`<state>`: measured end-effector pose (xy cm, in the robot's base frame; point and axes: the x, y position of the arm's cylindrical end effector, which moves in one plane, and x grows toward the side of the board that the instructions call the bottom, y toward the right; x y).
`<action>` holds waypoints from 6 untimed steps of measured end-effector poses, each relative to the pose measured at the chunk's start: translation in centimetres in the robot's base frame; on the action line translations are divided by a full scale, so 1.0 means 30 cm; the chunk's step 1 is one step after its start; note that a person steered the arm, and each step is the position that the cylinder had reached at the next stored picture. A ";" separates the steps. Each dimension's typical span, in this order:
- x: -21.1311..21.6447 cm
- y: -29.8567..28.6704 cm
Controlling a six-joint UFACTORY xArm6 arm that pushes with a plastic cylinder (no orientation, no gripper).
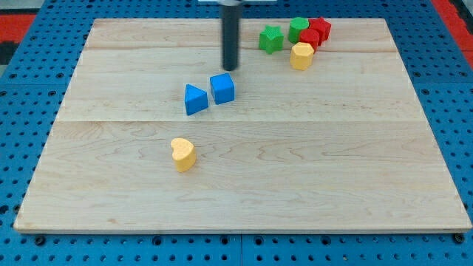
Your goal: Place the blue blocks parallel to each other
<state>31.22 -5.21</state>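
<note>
tip (230, 69) just above blue cube (222, 88) | blue triangle (195, 99) beside cube

I see no text, labels, numbers or signs anywhere, not on the blocks, not on the board.

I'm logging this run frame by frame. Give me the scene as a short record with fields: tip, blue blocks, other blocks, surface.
tip: my tip just above the blue cube, toward the view's top
blue blocks: blue cube and blue triangular block side by side, close together
other blocks: yellow heart alone lower left; green star, green block, two red blocks, yellow block clustered top right
surface: wooden board
</note>
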 end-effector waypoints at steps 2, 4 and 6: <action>0.428 -0.331; 0.466 -0.050; 0.210 -0.043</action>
